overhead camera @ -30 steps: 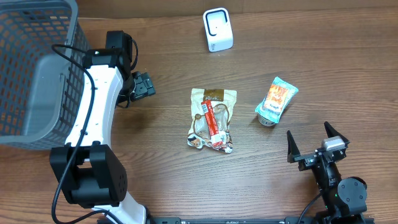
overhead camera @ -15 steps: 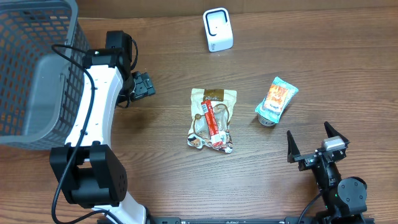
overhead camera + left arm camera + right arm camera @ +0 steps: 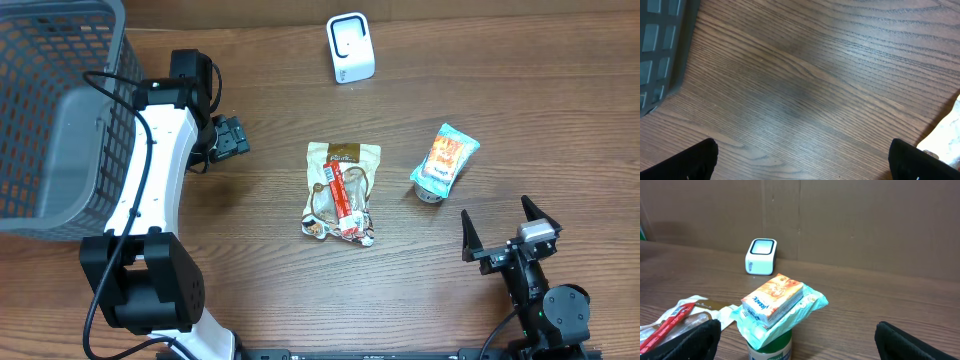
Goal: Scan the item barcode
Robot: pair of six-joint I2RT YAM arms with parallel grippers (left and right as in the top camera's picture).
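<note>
The right end effector is held well above the near right corner of the surface, its two fingers spread wide with nothing between them, pointing toward the far edge. Just ahead of it, clear of the fingers, an orange-and-teal packet lies tilted on top of a small green-and-white can. Near the middle of the surface a cream snack bag with a red strip lies flat, well apart from both arms. Beyond it, close to the far edge, the white barcode scanner stands upright, with neither packet in front of it.

Over on the left side, the left end effector hangs above bare wood, its fingers likewise wide apart and empty. A grey mesh basket fills the far left corner, right beside the white left arm.
</note>
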